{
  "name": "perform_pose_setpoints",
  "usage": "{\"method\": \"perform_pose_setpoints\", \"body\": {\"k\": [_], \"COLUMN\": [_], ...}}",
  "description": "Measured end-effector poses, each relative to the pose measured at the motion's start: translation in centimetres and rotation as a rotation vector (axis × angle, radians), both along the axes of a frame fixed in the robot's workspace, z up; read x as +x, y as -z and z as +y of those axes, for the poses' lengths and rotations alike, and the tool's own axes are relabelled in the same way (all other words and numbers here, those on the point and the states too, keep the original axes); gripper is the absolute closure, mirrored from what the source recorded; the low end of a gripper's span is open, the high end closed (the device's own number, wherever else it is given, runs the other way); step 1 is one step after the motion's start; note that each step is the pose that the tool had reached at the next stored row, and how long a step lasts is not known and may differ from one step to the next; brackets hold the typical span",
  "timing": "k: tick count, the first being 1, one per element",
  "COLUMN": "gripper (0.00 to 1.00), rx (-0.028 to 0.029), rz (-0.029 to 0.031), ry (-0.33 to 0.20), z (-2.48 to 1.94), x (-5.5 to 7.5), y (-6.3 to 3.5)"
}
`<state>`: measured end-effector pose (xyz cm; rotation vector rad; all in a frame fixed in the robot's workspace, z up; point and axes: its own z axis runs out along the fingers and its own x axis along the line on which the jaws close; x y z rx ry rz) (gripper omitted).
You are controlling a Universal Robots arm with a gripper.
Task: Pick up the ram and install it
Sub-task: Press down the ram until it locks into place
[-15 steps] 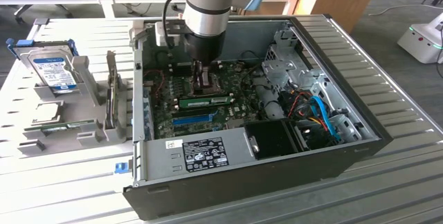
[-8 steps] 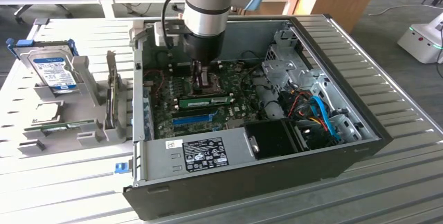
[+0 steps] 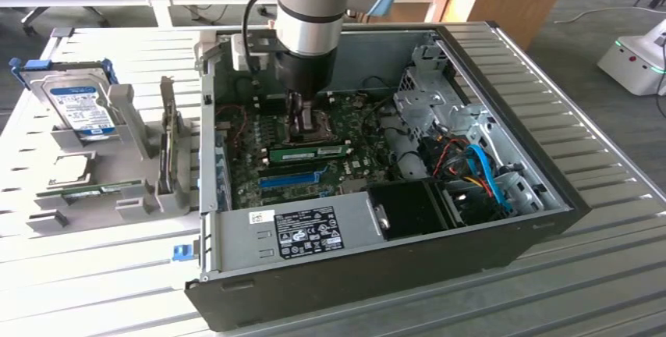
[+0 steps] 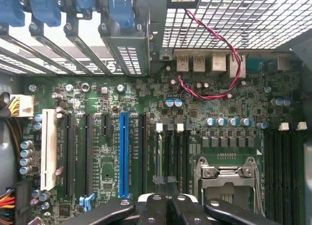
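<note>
The ram [image 3: 309,151], a thin green stick, stands on edge in a motherboard slot inside the open computer case [image 3: 395,274]. In the wrist view the ram [image 4: 158,154] appears as a pale thin edge between black slots. My gripper [image 3: 306,128] reaches down into the case directly over it. Its black fingers [image 4: 153,208] are shut, with no gap between the tips of my gripper [image 4: 166,186]. The tips sit over the middle of the stick; I cannot tell whether they touch it. A second, similar green stick [image 3: 99,190] lies on the grey holder at the exterior view's left.
A long blue slot [image 4: 124,154] runs beside the ram slots, also visible from outside [image 3: 288,178]. The metal processor socket [image 4: 226,174] lies on the other side. A silver hard drive [image 3: 81,107] stands in the grey rack. Cables and a drive cage crowd the case's right.
</note>
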<state>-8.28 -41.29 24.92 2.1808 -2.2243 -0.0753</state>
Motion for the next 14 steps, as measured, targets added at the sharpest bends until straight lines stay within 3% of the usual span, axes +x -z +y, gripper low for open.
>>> {"method": "perform_pose_setpoints", "body": {"k": [14], "gripper": [0.89], "rx": [0.0], "rz": [0.0001], "ry": [0.0], "z": [-0.01], "x": [0.0], "y": [1.56]}}
